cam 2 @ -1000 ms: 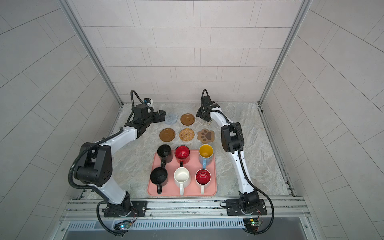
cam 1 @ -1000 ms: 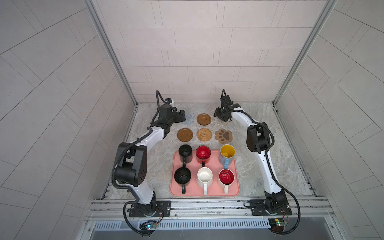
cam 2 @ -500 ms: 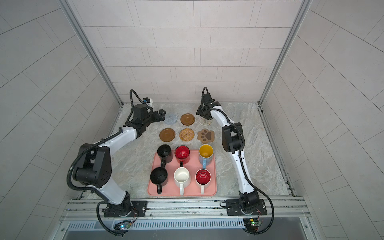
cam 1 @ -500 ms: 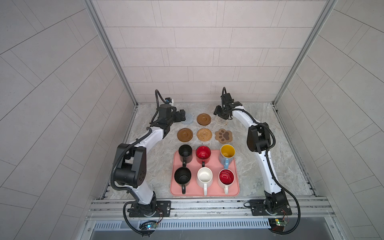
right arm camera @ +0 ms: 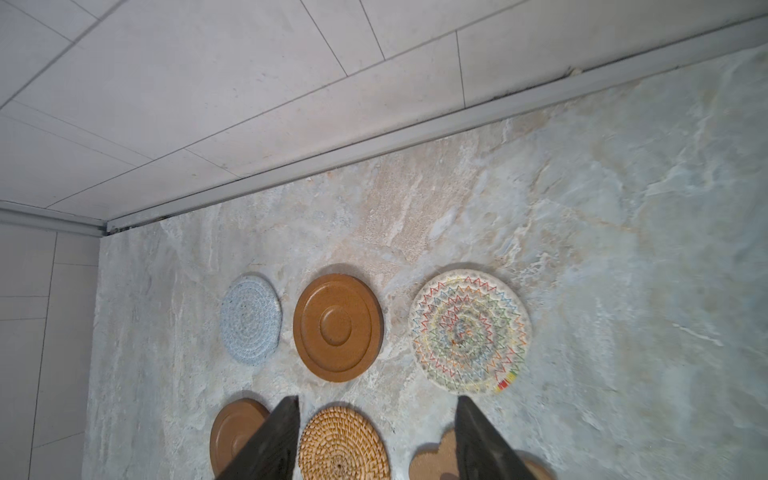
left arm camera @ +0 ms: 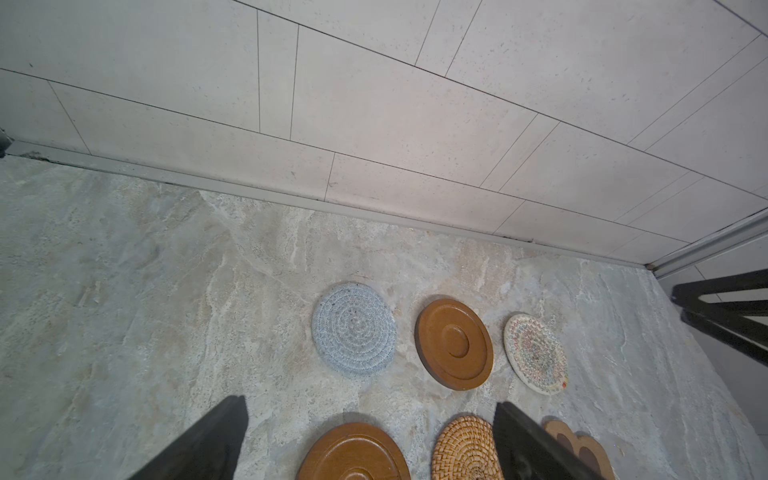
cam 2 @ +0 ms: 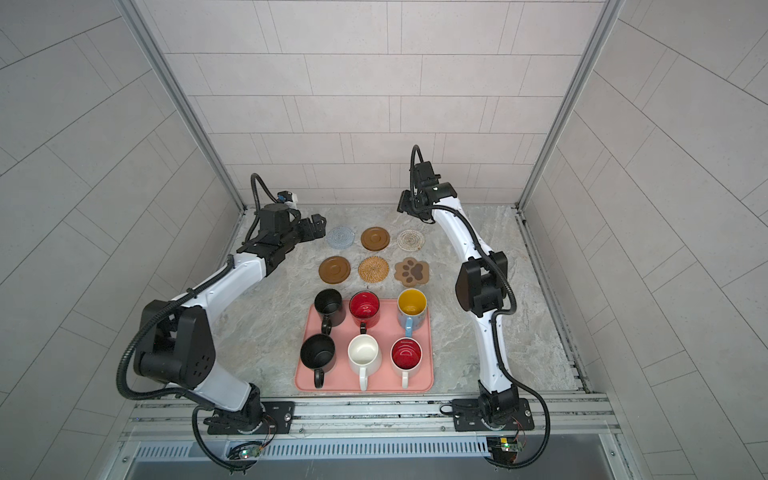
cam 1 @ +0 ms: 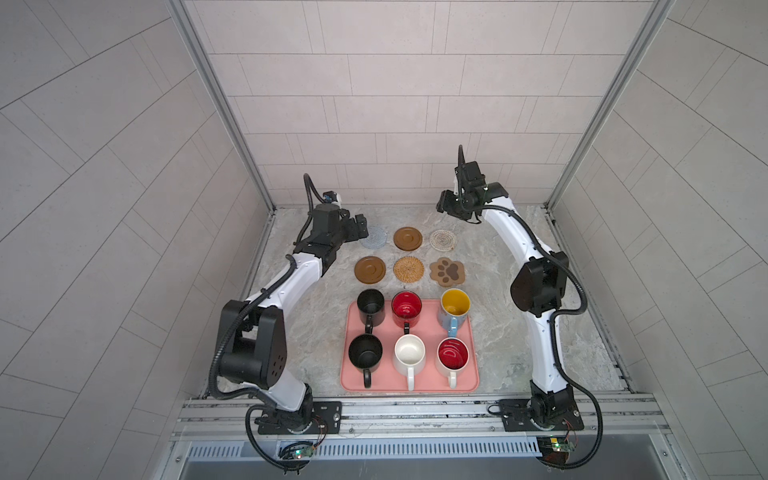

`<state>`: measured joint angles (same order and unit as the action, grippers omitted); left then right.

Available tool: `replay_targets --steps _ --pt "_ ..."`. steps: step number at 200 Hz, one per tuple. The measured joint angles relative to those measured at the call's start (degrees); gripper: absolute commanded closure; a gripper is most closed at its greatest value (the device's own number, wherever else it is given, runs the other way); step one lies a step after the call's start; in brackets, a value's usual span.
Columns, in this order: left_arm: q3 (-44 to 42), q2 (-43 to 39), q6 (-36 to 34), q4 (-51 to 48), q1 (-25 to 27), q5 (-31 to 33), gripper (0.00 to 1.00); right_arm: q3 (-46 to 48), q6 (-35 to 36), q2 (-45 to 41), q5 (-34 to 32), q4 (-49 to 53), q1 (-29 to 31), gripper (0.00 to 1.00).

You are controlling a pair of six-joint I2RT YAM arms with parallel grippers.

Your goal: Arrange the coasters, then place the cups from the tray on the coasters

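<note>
So the right gripper (cam 1: 443, 206) has lifted up and back off the far right corner of the layout, and the whitish woven coaster (cam 1: 441, 240) it was covering a second ago now lies in plain sight. Its jaws are partly apart with nothing between them, so I'd say it just let that one go. The left gripper (cam 1: 360, 226) has eased back a touch too. It's spread wide, empty, and hanging just beside the grey-blue woven coaster (cam 1: 377, 237).

Working outward, the back row runs grey-blue, brown disc (cam 1: 407, 238), whitish. The front row is the other brown disc (cam 1: 369, 269), the rattan coaster (cam 1: 409, 269) and the paw coaster (cam 1: 446, 271). It's two tidy rows of three, spaced apart, which mirrors how the cups sit, presumably so each mug gets a matching spot.

All six cups are still on the pink tray (cam 1: 409, 390), nearer the arm bases. There's a black one (cam 1: 370, 302), a red one (cam 1: 406, 305) and a blue one with yellow inside (cam 1: 455, 303). In front of those are another black (cam 1: 365, 350), a white (cam 1: 409, 351) and a white with red inside (cam 1: 452, 353). The handles all point at the robot.

Looks like the arranging is done and the cups are next.
</note>
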<state>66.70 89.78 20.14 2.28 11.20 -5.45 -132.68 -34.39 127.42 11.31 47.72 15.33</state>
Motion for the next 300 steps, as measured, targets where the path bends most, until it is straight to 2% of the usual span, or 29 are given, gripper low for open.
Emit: replay_targets --steps 36,92,132,188,230,300 --pt "-0.2 -3.6 0.1 -1.8 0.0 0.5 0.0 5.7 5.1 -8.9 -2.1 3.6 1.5 0.38" --pt "-6.2 -13.1 1.8 -4.9 0.9 -0.4 0.0 26.1 11.8 -25.1 -5.7 3.6 3.3 0.37" --pt "-8.9 -21.2 2.8 -12.1 4.2 -0.4 0.0 37.2 13.0 -35.5 -5.2 4.1 4.0 0.37" --pt "-12.9 -27.1 3.9 -19.5 5.0 0.4 0.0 53.1 11.6 -49.5 -7.0 5.4 8.6 0.37" --pt "-13.7 -27.5 4.5 -21.5 7.3 0.5 0.0 59.9 8.4 -53.8 -9.4 6.2 12.4 0.37" --pt "-13.7 -27.2 5.0 -20.9 8.3 0.8 0.0 64.9 2.4 -54.0 -15.5 7.1 22.0 0.37"
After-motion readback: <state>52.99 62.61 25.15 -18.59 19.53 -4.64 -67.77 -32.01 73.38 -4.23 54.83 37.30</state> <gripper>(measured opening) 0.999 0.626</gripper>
